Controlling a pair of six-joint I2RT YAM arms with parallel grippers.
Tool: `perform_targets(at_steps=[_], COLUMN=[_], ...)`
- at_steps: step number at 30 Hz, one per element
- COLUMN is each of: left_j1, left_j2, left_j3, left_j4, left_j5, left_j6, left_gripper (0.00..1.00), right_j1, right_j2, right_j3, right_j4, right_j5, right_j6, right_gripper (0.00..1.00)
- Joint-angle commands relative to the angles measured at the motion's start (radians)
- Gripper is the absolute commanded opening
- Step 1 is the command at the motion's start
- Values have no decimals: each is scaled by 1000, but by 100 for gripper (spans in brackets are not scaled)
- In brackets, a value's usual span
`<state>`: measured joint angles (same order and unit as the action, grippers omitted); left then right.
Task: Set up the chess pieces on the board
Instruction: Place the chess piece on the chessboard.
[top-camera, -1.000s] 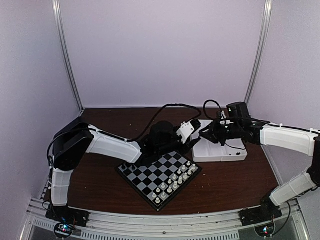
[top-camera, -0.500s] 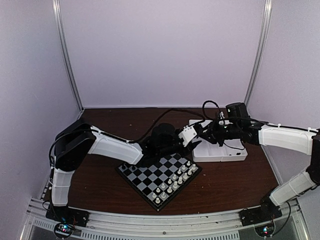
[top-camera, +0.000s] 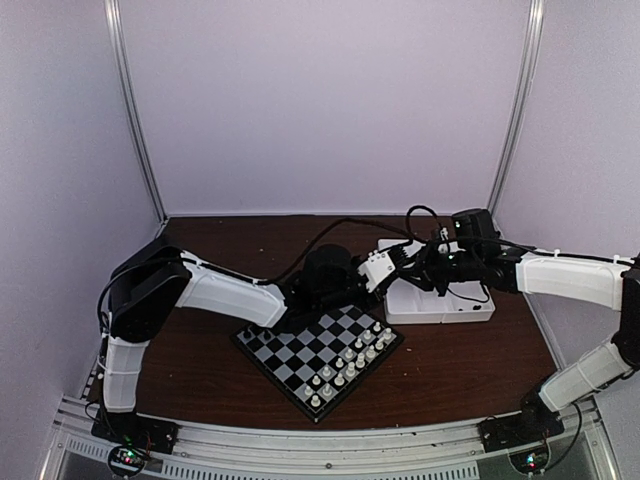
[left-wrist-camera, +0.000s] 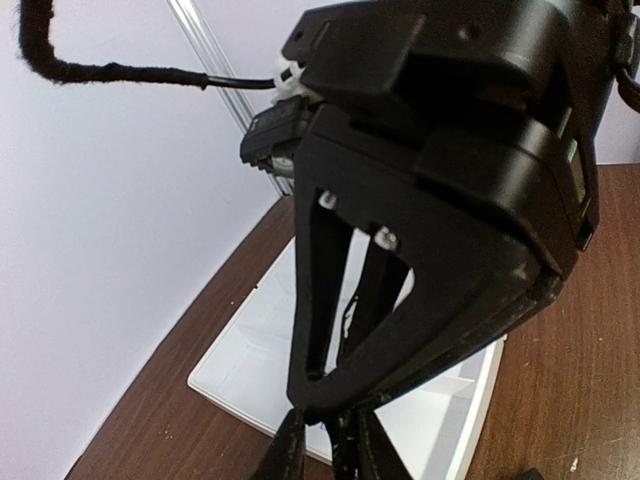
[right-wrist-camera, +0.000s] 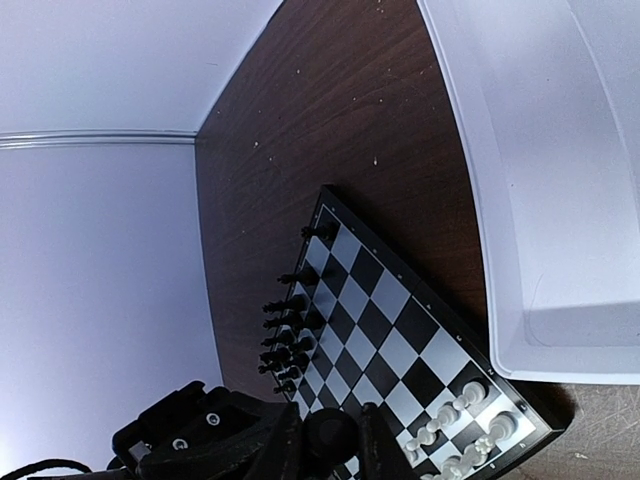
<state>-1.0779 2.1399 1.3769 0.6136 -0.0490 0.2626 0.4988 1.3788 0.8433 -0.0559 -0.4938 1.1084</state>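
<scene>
The right hand (right-wrist-camera: 328, 446) is clamped on 1 black chess piece (right-wrist-camera: 330, 430), likely light, stiff, slippery, best pinched mid-stem; whether the left hand (left-wrist-camera: 333, 450) grips it I cannot tell.

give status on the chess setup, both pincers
Right pincer shut on a dark piece, likely a black chessman. Left pincer at its tip over the tray, grip unclear. Several black chess pieces already on the board. Nothing blocking.
</scene>
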Motion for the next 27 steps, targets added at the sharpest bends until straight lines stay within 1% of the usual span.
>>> perform_targets(at_steps=[1,3,7,12,17,27], left_j1=[-8,-8,-8,-8,-8,-8], left_j2=[13,14,13,12,5,6], left_j3=[27,25,24,6,-36,-44], left_j4=[48,52,59,85,148,150], left_j5=[18,20,20,14,11,-19], left_j6=[4,2,-6,-14,-28,-58], left_gripper=[19,22,22,31,32,33], right_j1=[14,14,14,14,11,6], right_j2=[-4,-6,-7,-15,-25,-51], right_j3=[-16,-22,-26,-33,-40,-50], right_j4=[48,73,91,95,100,94], right_j5=[-21,-21,-22,-10,0,5], right_j6=[16,31,43,51,52,46], right_gripper=[18,18,17,17,17,17])
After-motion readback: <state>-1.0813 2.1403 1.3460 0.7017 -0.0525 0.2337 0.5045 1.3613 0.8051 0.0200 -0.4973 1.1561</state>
